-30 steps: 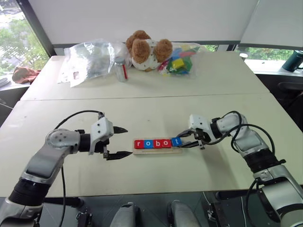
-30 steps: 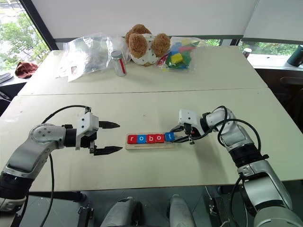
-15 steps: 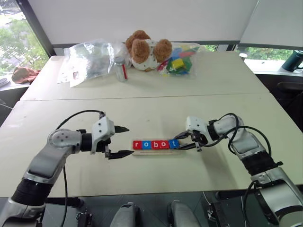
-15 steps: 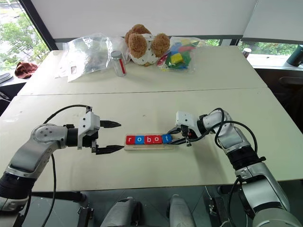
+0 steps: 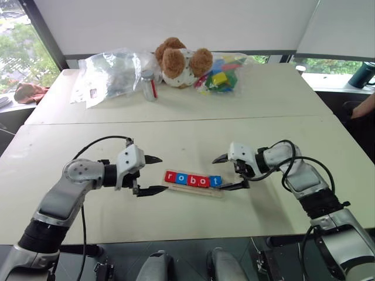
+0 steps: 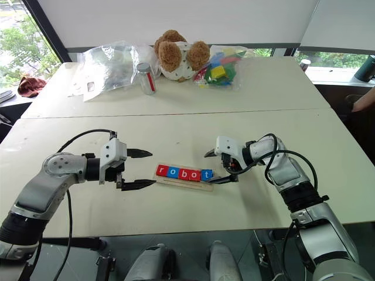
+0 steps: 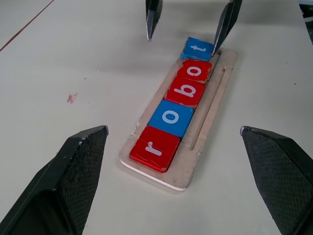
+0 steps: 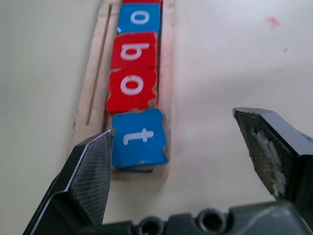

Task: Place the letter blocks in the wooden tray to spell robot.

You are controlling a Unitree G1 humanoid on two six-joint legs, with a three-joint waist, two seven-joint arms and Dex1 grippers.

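Five letter blocks lie in a row in the wooden tray [image 5: 218, 192], reading r [image 5: 170, 177], o [image 5: 180, 178], b [image 5: 191, 180], o [image 5: 203, 181], t [image 5: 215, 181]. The tray sits slightly askew on the near table. My left gripper [image 5: 162, 174] is open just off the tray's r end, holding nothing. At the t end my right gripper [image 5: 220, 174] is open, its fingers on either side of the blue t block [image 8: 139, 138]. One finger [image 8: 93, 166] stands right beside that block. The left wrist view shows the whole word [image 7: 172, 116].
On the far table are a teddy bear [image 5: 179, 61], clear plastic bags [image 5: 114, 73], a small jar [image 5: 150, 85] and a bag of coloured toy blocks [image 5: 221, 76]. A seam [image 5: 176, 120] joins the two tables. A person's arm [image 5: 364, 105] shows at the right edge.
My right gripper has opened and let go of the t block, which now lies in the tray at the end of the row. The left arm has stayed put.
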